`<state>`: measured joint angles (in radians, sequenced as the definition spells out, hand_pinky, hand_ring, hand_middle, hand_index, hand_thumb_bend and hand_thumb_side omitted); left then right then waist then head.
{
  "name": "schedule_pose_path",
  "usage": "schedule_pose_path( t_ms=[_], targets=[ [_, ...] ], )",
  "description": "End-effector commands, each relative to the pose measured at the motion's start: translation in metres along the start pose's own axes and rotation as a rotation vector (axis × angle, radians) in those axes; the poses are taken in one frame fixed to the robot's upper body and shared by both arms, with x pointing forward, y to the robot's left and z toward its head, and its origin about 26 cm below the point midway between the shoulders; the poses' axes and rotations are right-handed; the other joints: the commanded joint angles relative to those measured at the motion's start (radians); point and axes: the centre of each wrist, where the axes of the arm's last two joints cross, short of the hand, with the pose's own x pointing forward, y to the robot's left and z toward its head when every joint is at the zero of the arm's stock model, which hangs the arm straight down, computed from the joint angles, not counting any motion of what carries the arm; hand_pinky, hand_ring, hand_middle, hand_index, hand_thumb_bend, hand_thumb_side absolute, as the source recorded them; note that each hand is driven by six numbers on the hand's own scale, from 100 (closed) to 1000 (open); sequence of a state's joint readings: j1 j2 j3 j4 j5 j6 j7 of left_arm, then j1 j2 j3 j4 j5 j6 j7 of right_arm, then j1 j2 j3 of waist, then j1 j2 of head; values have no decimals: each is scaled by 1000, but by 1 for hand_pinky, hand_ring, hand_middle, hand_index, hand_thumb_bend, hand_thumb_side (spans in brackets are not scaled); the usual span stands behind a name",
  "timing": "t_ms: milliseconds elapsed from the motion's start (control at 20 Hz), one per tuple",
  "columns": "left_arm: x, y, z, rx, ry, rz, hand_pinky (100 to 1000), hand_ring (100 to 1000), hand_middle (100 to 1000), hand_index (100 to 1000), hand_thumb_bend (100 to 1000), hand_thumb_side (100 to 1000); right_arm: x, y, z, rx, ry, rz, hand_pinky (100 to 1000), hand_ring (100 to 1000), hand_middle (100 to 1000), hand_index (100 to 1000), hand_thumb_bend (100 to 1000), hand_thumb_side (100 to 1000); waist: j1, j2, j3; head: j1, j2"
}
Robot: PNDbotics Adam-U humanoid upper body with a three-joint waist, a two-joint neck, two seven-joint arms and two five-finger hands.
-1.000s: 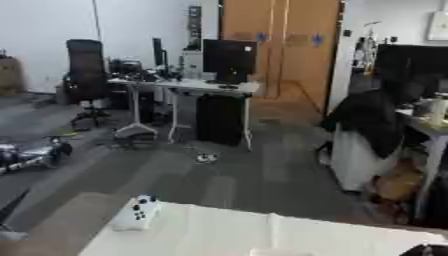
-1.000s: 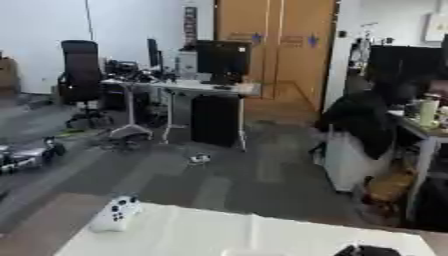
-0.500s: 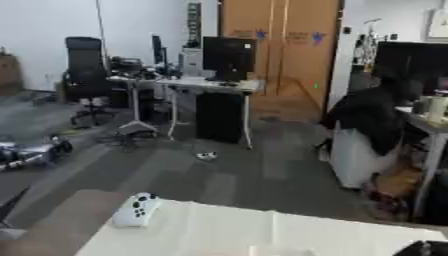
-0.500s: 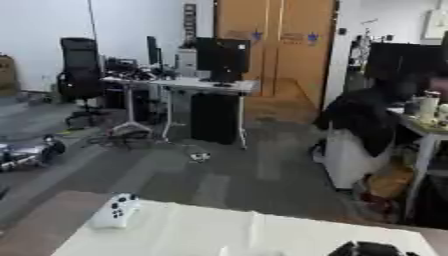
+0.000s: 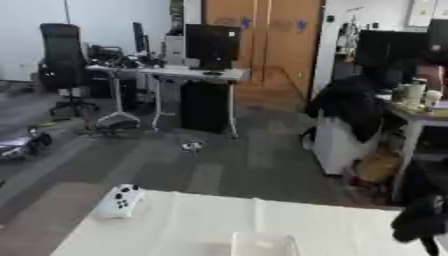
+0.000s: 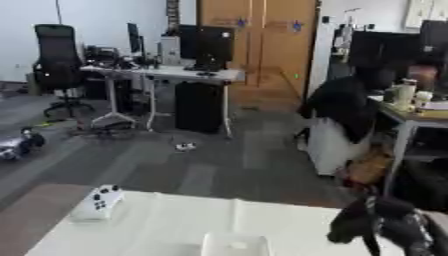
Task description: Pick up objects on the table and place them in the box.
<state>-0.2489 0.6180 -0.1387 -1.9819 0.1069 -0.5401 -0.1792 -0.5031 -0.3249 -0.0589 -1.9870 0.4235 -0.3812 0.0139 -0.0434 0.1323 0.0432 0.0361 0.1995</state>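
A white game controller lies near the far left corner of the white table. At the bottom middle, the pale top edge of a squarish container just shows. My right hand is a dark blurred shape raised over the table's right side, well apart from the controller and to the right of the container. Something thin and dark hangs below it. My left hand shows in neither view.
Beyond the table's far edge is an office floor with desks, monitors and a black chair. A dark coat hangs over a white cabinet at the right. A desk with cups stands at the far right.
My right hand has come into fuller view. The whole picture has shifted a little, so the camera moved; the controller stays where it lay.
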Motion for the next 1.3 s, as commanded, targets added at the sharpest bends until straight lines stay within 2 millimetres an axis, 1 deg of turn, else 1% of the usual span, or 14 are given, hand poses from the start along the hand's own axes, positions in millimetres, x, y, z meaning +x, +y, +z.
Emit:
schedule_pose_path(
  t_ms=[50, 150, 300, 450, 500, 650, 800, 850, 900, 950, 1100, 1300],
  targets=[
    [9, 25, -2, -26, 28, -165, 484, 671, 818, 761, 655, 777, 2, -6, -3, -149, 28, 30, 157, 413, 518, 606, 437, 1000, 8, -17, -4, 25, 64],
    [12, 36, -2, -47, 48, -254, 495, 674, 815, 763, 664, 783, 2, -5, -4, -207, 32, 28, 151, 406, 510, 597, 428, 1000, 12, -18, -8, 38, 99],
    [16, 47, -3, -85, 73, -354, 523, 686, 817, 772, 684, 809, 3, -3, -4, -246, 31, 26, 146, 399, 500, 587, 424, 1000, 16, -19, -14, 49, 153],
    [20, 57, -4, -142, 110, -433, 546, 702, 826, 786, 687, 858, 4, -2, -4, -265, 39, 27, 144, 397, 497, 584, 424, 1000, 21, -21, -23, 49, 239],
    [21, 59, -4, -162, 126, -454, 552, 706, 829, 789, 686, 867, 4, -2, -4, -265, 41, 27, 144, 397, 497, 584, 424, 1000, 22, -22, -26, 49, 261],
    [24, 65, -5, -218, 151, -504, 574, 711, 832, 800, 697, 886, 4, 0, -4, -258, 42, 26, 141, 396, 497, 585, 429, 1000, 25, -22, -31, 43, 296],
    [27, 72, -9, -270, 165, -549, 583, 715, 834, 806, 704, 901, 4, 0, -3, -245, 49, 25, 139, 395, 497, 585, 433, 1000, 26, -21, -36, 39, 315],
    [28, 74, -10, -291, 175, -566, 607, 730, 846, 824, 713, 939, 4, 1, -3, -241, 51, 25, 139, 396, 499, 587, 440, 1000, 26, -21, -37, 39, 319],
    [29, 76, -12, -315, 189, -586, 604, 728, 844, 822, 712, 935, 5, 1, -3, -235, 52, 23, 139, 395, 499, 587, 439, 1000, 27, -21, -39, 40, 322],
    [30, 77, -13, -333, 200, -600, 626, 741, 857, 840, 722, 966, 5, 1, -3, -229, 52, 22, 140, 398, 501, 590, 445, 1000, 27, -21, -40, 41, 324],
    [33, 83, -18, -393, 245, -648, 650, 754, 865, 860, 731, 1000, 5, 2, -4, -216, 51, 18, 140, 399, 502, 591, 446, 1000, 30, -20, -47, 47, 327],
    [37, 89, -26, -454, 291, -709, 679, 761, 864, 876, 751, 1000, 6, 3, -4, -210, 49, 10, 139, 398, 502, 591, 449, 1000, 33, -19, -55, 50, 327]
  ],
)
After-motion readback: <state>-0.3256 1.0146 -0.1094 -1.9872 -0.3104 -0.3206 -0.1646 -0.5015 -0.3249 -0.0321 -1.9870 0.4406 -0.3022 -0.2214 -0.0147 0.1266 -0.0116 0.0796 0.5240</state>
